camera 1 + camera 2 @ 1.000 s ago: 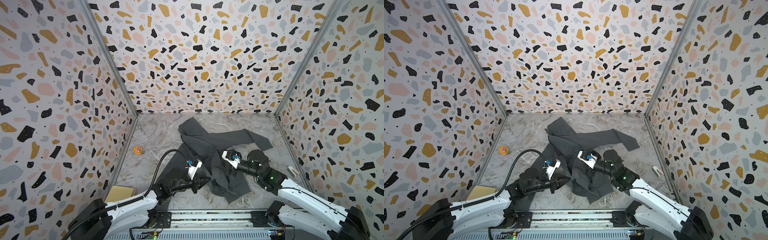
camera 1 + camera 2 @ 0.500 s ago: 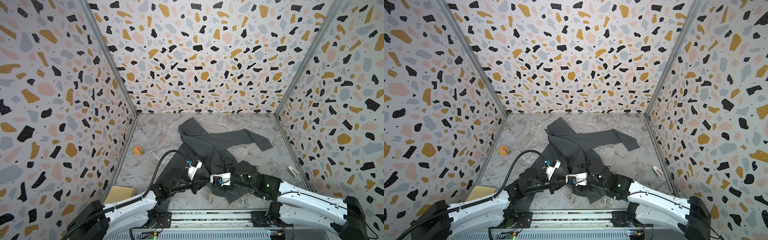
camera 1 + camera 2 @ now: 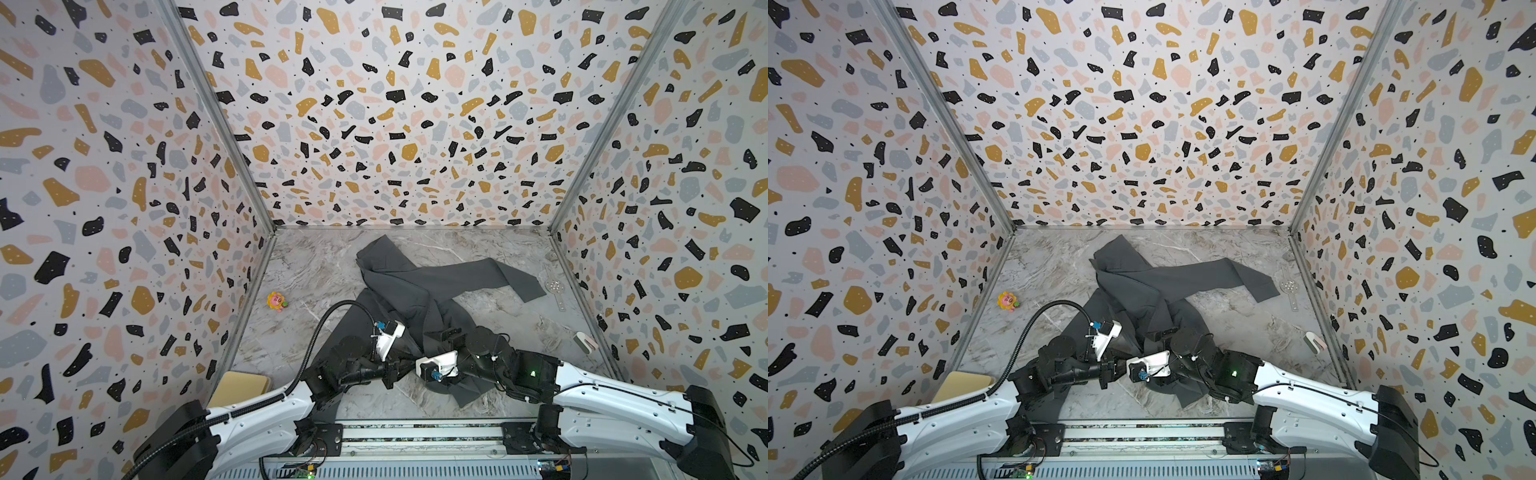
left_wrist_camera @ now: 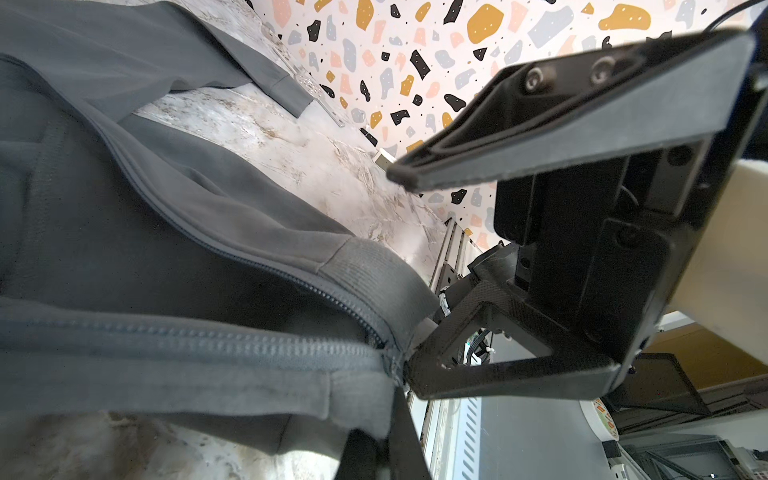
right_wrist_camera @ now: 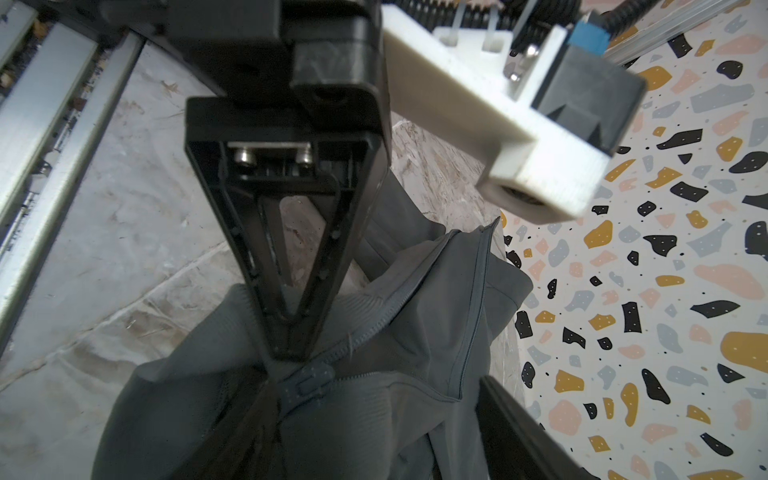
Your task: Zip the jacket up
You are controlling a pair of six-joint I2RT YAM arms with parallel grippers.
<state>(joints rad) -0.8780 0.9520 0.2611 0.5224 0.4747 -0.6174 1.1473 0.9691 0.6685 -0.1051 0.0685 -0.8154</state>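
Observation:
The dark grey jacket (image 3: pixel 415 286) (image 3: pixel 1142 282) lies crumpled mid-floor, one sleeve stretched right. My left gripper (image 3: pixel 390 371) (image 3: pixel 1111 370) is at its near hem. In the left wrist view that gripper (image 4: pixel 384 457) is shut on the jacket (image 4: pixel 124 249), pinching the hem corner beside the zipper's lower end (image 4: pixel 386 357). My right gripper (image 3: pixel 427 350) (image 3: pixel 1146 350) faces it, tip to tip. In the right wrist view the right gripper (image 5: pixel 374 436) stands open, its fingers astride the hem, with the zipper slider (image 5: pixel 309 382) just inside them. The zipper above the slider lies parted.
A pink-and-yellow flower toy (image 3: pixel 276 300) sits by the left wall. A tan block (image 3: pixel 241 384) lies in the near left corner. A small white object (image 3: pixel 584 343) and a clear strip (image 3: pixel 555 286) lie along the right wall. The metal rail (image 3: pixel 415 436) runs along the front.
My right arm swung left and down from above the jacket's right side to the hem, meeting the left gripper there. The left arm and its grip stayed put.

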